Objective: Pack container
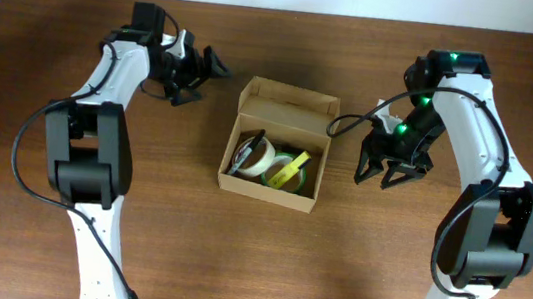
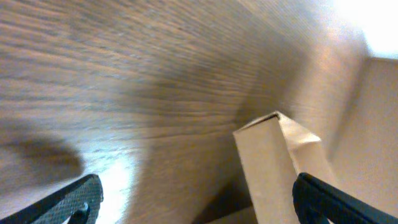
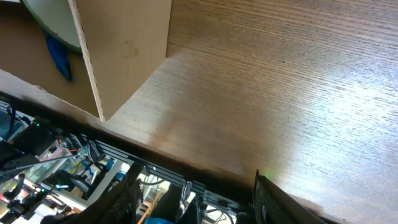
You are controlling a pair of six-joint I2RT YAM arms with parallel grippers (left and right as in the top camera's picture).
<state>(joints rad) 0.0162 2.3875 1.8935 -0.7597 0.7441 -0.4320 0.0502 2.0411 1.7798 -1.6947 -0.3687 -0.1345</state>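
The container (image 1: 273, 183), a small tan cardboard box, sits in the middle of the table with its flap lid (image 1: 289, 100) standing open at the back. Inside lie a tape roll (image 1: 254, 154) and a green-yellow roll (image 1: 289, 170). My left gripper (image 1: 206, 82) hangs open just left of the box's back corner; its wrist view shows that corner (image 2: 273, 155) between the wide-spread fingers (image 2: 74, 199), untouched. My right gripper (image 1: 379, 177) is open to the right of the box, holding nothing. The box wall (image 3: 124, 43) appears upper left in the right wrist view.
The wooden table (image 1: 527, 284) surrounds the box. A black cable (image 1: 350, 122) runs from the right arm toward the box's back right corner. The table's front edge (image 3: 186, 171) lies well away from the right gripper's fingers (image 3: 283, 202).
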